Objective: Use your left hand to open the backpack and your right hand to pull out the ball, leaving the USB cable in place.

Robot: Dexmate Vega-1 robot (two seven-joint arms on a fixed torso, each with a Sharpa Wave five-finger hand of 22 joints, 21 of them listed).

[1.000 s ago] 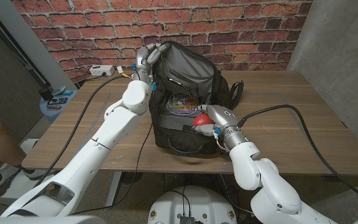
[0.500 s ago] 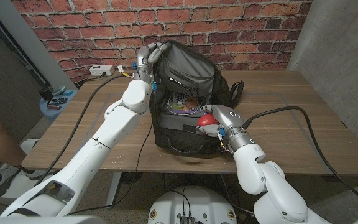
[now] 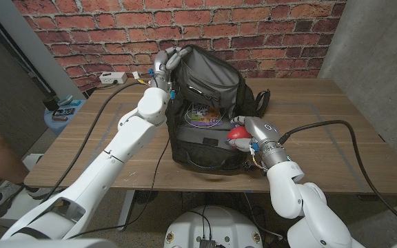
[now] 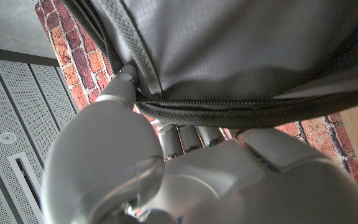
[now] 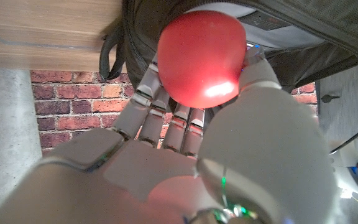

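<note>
Fingers of the right hand are wrapped around the red ball and hold it tight. You can see the ball sitting in the curled fingers in the right wrist view too. It is at the right edge of the backpack's open mouth, just above the front rim.

Up at the back, the left hand grips the top edge of the backpack's flap and holds it up, so the bag stands wide open. In the left wrist view those fingers pinch the zipper edge of the grey cloth.

Inside the bag lies something with colours on it. I cannot tell which thing in there is the USB cable.

The black backpack sits on the wooden worktop, in front of a red brick wall.
</note>
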